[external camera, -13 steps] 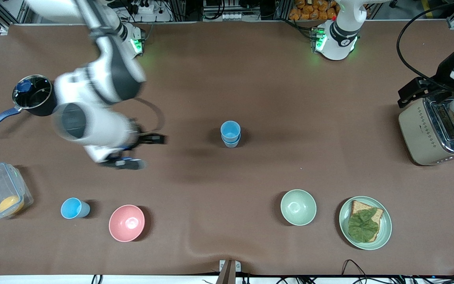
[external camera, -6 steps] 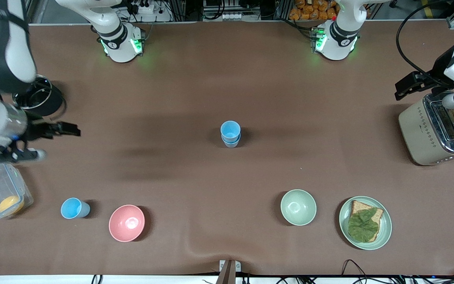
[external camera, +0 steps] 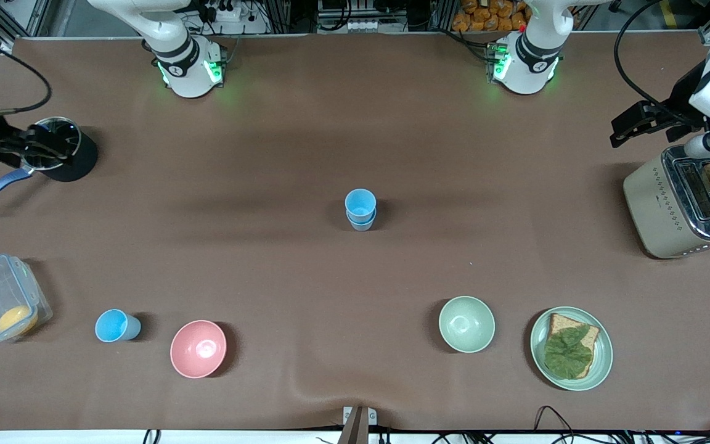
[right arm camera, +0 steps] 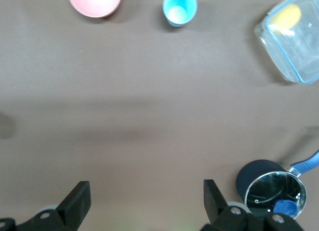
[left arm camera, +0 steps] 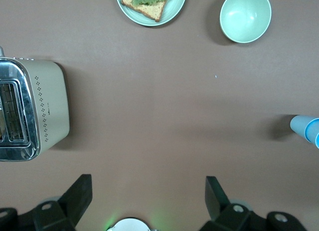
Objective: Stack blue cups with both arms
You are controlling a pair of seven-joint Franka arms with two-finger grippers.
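You have both sets of fingers spread wide, empty: left gripper above the toaster, right gripper above the saucepan. Stacked blue cups stand mid-table.

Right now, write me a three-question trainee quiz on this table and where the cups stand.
1. True or false: one blue cup sits nested in another at mid-table.
2. Which bowl stands beside the lone blue cup? A) pink B) pale green C) neither
3. Fill in: both grippers' fingers are ____.

Key:
1. True: the stacked cups stand in the middle of the table.
2. A: the lone blue cup stands beside the pink bowl; the green bowl is toward the left arm's end.
3. Open: the left gripper is over the table near the toaster, the right gripper near the saucepan.
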